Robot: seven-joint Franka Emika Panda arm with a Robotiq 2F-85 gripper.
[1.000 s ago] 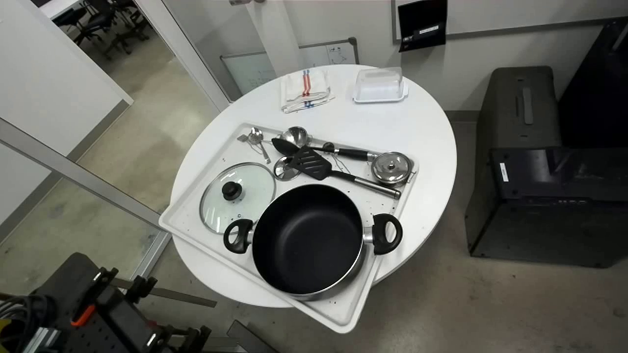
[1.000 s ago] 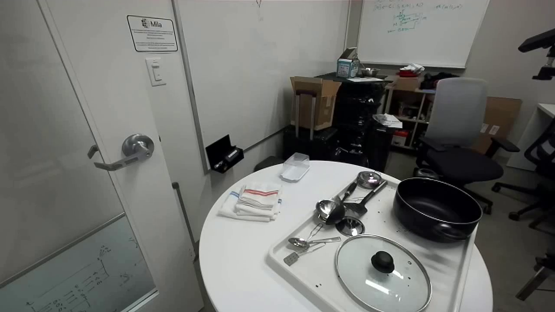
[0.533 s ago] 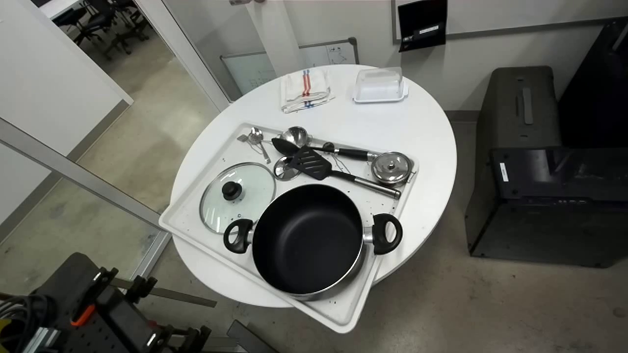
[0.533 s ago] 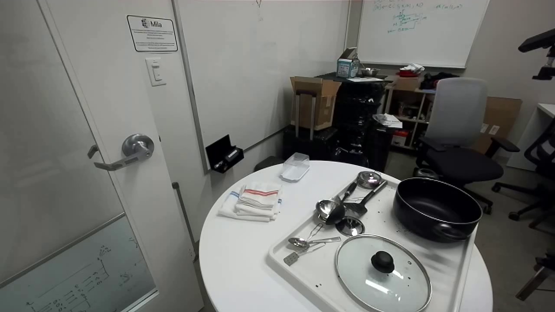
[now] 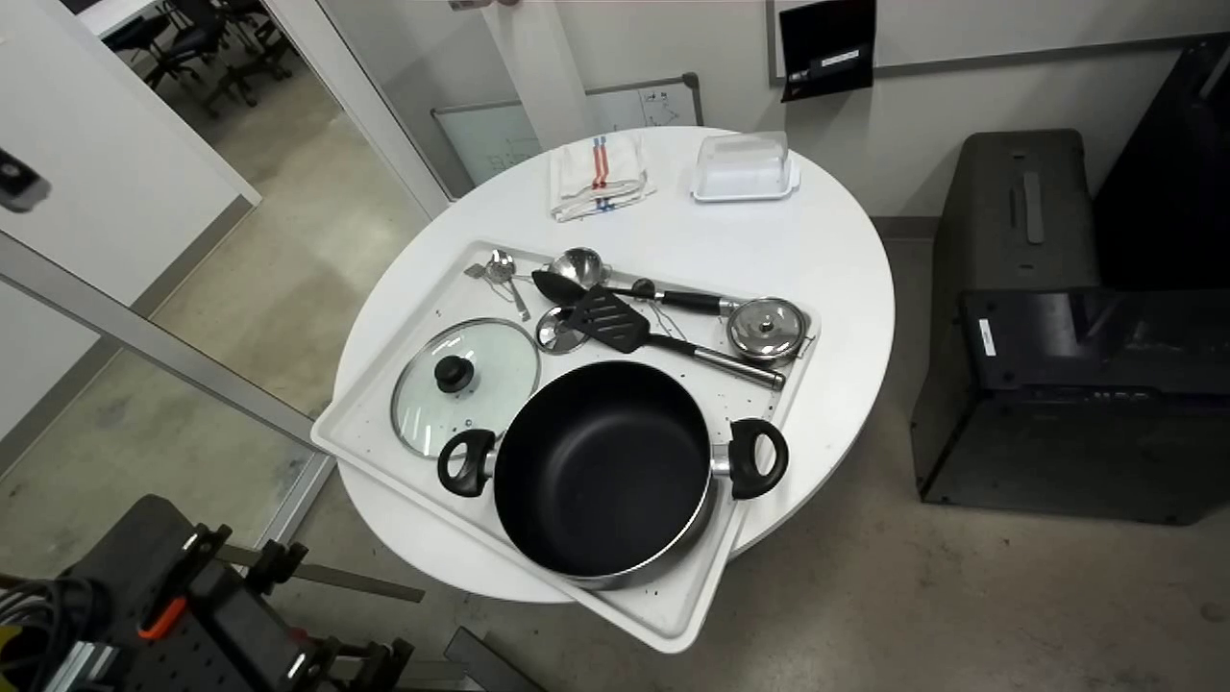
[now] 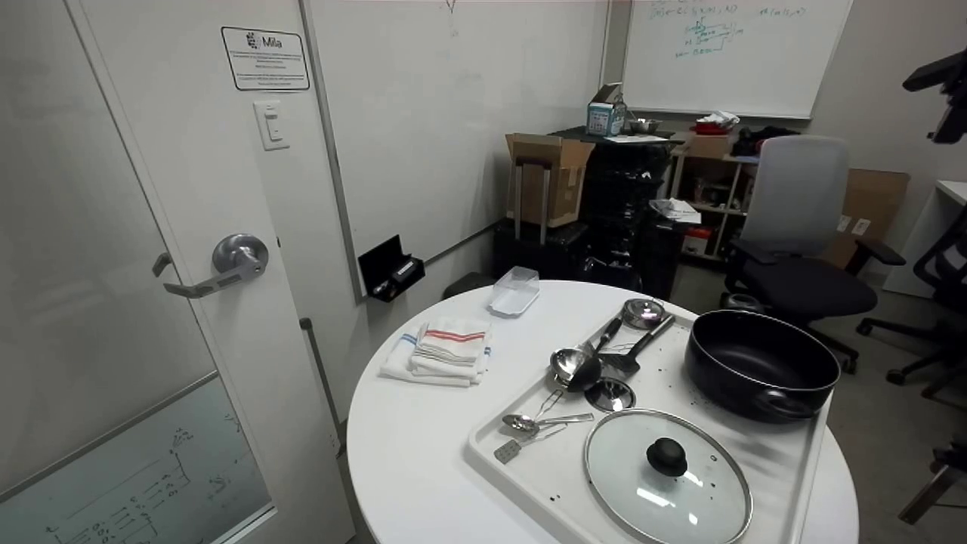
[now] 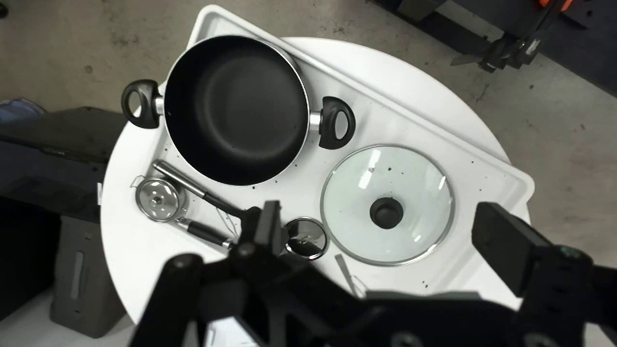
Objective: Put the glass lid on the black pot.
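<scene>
In the wrist view, the tool [image 7: 378, 212] is spread wide; the glass lid [image 7: 387, 207] shows between its jaws, with the black pot [image 7: 237, 111] to the left.

Even, cool indoor light, falling from above. Wrist view: gripper [image 7: 384, 236] near-black, soft, out of focus. Framed by it, the glass lid [image 7: 388, 205] reads sharp, white glare streaks on the glass. Beyond the gripper, black pot [image 7: 236, 111]: dark interior, faint sheen, soft shadow on the tray [image 7: 385, 125]. Beneath the gripper, white table [image 7: 118, 217] bright, little detail. Well apart from it, in an exterior view, the sign [image 6: 266, 59]: small print smeared, verticals leaning, wide-angle.
</scene>
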